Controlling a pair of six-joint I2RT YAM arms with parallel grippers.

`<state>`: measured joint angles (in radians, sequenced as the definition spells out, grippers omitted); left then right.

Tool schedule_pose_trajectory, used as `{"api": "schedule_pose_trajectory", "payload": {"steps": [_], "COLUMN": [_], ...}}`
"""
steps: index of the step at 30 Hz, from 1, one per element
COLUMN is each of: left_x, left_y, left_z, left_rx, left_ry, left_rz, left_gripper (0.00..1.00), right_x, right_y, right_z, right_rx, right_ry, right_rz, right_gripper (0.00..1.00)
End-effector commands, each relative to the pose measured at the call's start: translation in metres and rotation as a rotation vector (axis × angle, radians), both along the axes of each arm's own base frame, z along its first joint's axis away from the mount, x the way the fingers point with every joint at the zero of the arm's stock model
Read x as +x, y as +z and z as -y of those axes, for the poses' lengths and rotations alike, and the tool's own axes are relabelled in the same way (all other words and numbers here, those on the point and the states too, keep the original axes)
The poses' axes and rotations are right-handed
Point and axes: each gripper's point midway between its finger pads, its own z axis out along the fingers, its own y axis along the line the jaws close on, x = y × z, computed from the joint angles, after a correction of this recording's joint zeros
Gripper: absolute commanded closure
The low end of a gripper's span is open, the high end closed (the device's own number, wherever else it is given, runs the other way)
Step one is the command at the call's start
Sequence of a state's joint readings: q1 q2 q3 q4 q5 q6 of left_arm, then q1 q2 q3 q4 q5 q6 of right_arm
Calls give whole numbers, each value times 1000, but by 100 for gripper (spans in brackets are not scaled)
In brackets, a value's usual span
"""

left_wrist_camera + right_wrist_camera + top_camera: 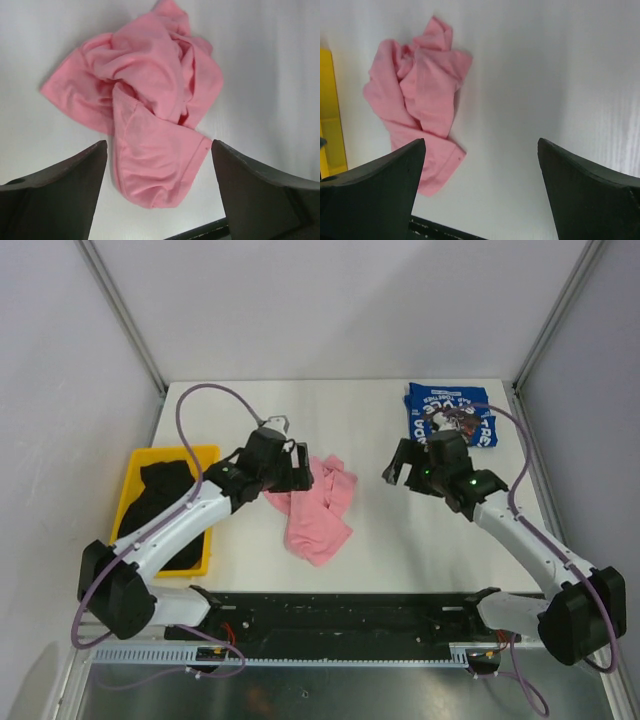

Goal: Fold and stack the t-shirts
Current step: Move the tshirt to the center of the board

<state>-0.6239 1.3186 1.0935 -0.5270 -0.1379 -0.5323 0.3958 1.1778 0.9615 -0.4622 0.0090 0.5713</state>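
We see the pink t-shirt lying crumpled on the white worktop, close to its middle and a little toward 8 o'clock in the top view. It is bunched and unfolded, with one short sleeve spread flat at its near end. The left hand hangs above the shirt's 11 o'clock edge. In the left wrist view its two dark fingers stand spread wide, with the sleeve lying on the worktop below the gap and nothing pinched. The right hand is at 3 o'clock from the pink t-shirt, apart from it and over bare worktop. Its fingers are also spread wide and hold nothing, and its wrist view shows the shirt off toward 10 o'clock. The blue t-shirt, with white lettering, lies folded in the worktop's far corner at 1 o'clock, partly hidden behind the right arm. At the 9 o'clock edge sits the yellow bin, with the black t-shirts heaped loosely inside it. We cannot tell how many are in the heap.
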Motion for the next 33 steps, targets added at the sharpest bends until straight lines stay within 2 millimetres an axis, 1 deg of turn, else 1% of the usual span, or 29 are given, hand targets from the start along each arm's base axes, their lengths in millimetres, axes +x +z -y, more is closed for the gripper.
{"api": "schedule_pose_trajectory", "payload": {"steps": [1,4,7,9,12,14,17,20,23,25,33], "left_x": [2,-4,-13,-18,-23,-26,-28,-30,-32,-33,-37], "left_y": [16,-8,-26,-32,-38,-39,-40,-41,-44,-46,-48], "left_z": [-23,-43,-53,-57,-62,-61,-61,-61,-61,-61,-60], "left_rx": [-92,-106,-93,-89,-84,-96,-104,-108,-112,-113,-124], "left_ry": [43,93,111,116,123,111,106,104,99,95,90], "left_rz": [39,-27,-64,-74,-82,-91,-94,-101,-112,-118,-129], "left_gripper": [12,15,16,16,16,16,16,16,17,17,17], "right_x": [-10,-21,-32,-36,-37,-38,-39,-44,-48,-45,-47], "right_y": [-16,-28,-44,-58,-75,-87,-101,-111,-119,-121,-139], "right_z": [-31,-68,-100,-118,-142,-154,-164,-173,-179,-185,-186], "right_rx": [-26,-34,-58,-79,-94,-90,-98,-98,-101,-94,-121], "right_ry": [54,145,230,292,381,434,485,543,591,615,673], "right_rz": [-3,-4,-6,-6,6,2,-1,-5,-9,11,-1], "right_gripper": [3,10,17,22,28,32,36,37,37,38,39]}}
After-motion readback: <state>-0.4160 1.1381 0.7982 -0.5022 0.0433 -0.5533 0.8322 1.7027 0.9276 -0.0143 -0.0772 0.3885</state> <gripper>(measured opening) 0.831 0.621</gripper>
